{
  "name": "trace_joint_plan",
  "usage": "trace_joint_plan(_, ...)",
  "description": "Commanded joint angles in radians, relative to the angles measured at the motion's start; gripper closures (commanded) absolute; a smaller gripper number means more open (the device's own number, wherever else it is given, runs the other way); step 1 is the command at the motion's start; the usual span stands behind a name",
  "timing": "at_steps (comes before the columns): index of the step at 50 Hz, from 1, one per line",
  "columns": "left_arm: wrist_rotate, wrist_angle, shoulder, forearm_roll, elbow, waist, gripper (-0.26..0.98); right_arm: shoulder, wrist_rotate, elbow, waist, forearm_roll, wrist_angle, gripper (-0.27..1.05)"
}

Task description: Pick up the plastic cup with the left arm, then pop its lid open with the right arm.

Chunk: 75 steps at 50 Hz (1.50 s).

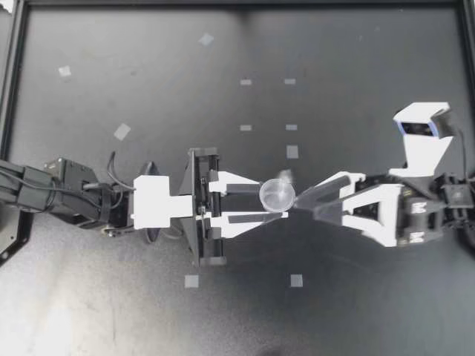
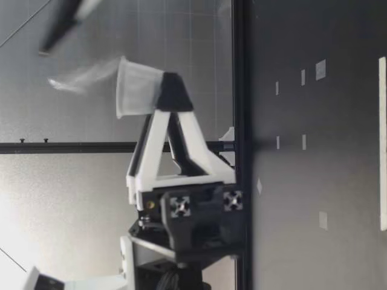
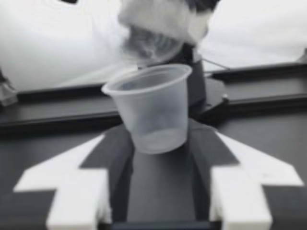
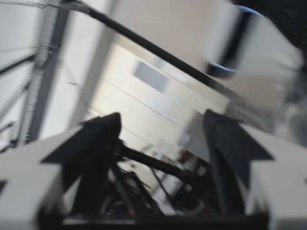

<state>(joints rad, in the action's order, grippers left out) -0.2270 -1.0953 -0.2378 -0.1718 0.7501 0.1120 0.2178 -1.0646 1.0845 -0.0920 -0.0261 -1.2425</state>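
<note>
1. Clamping a clear plastic cup [image 1: 277,195] from two sides, my left gripper [image 1: 273,199] is reaching in from the left. It is holding the cup over the middle of the table [image 1: 371,74], a little to the right.
2. My right gripper [image 1: 298,202] is coming in from the right and standing just beside the cup. A blurred translucent thing [image 1: 286,176] is showing at the cup's far rim.
3. The top view is giving no height. The low view is showing the cup [image 2: 138,84] held well above the table in my left gripper [image 2: 171,92], mouth upward and slightly tilted. The blurred thing [image 2: 78,78] is hanging above the cup's rim, and my right gripper [image 2: 60,27] is higher than both.
4. Only the left wrist view is showing the grip closely. The cup's [image 3: 152,110] base is sitting between the two fingers [image 3: 112,158], each pressing a side, and the blurred thing [image 3: 153,33] is hovering directly over its mouth.
5. The right wrist view is showing my right gripper [image 4: 160,124] against a bright, smeared background. This claw is open and is not gripping anything.
6. Counting:
   - one sharp cup
   - one blurred translucent thing
   - two grippers
   - ten pale tape marks [image 1: 191,280] on the table, all countable only from above
</note>
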Motion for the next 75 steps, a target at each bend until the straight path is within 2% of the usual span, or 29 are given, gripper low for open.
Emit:
trace_joint_plan(1,0.005,-0.003,0.018,0.003,-0.005,0.008,0.57,0.025,0.002,-0.008,0.025,0.017,-0.035,0.09)
trace_joint_plan(6,0.017,-0.005,0.018,0.003,0.002,0.009,0.57,0.044,0.005,0.008,0.054,0.049,-0.037,0.09)
trace_joint_plan(14,0.044,-0.005,0.025,0.003,0.006,0.014,0.57,0.100,0.084,0.034,0.115,0.219,0.015,0.09)
trace_joint_plan(21,0.071,-0.003,0.043,0.003,0.015,0.014,0.57,0.170,0.282,0.026,0.120,0.341,0.244,0.09)
trace_joint_plan(24,0.074,-0.003,0.052,0.003,0.020,0.012,0.57,0.206,0.387,0.026,0.121,0.359,0.370,0.09)
trace_joint_plan(32,0.075,-0.003,0.072,0.003,0.037,0.014,0.57,0.319,0.753,0.034,0.120,0.334,0.690,0.09)
trace_joint_plan(37,0.077,-0.003,0.071,0.003,0.035,0.014,0.57,0.373,0.877,0.063,0.120,0.285,0.704,0.09)
trace_joint_plan(52,0.077,-0.003,0.066,0.003,0.032,0.014,0.57,0.451,0.896,0.144,0.120,0.238,0.606,0.09)
trace_joint_plan(75,0.081,-0.003,0.066,0.003,0.037,0.014,0.57,0.354,0.905,0.129,0.120,0.241,0.606,0.09)
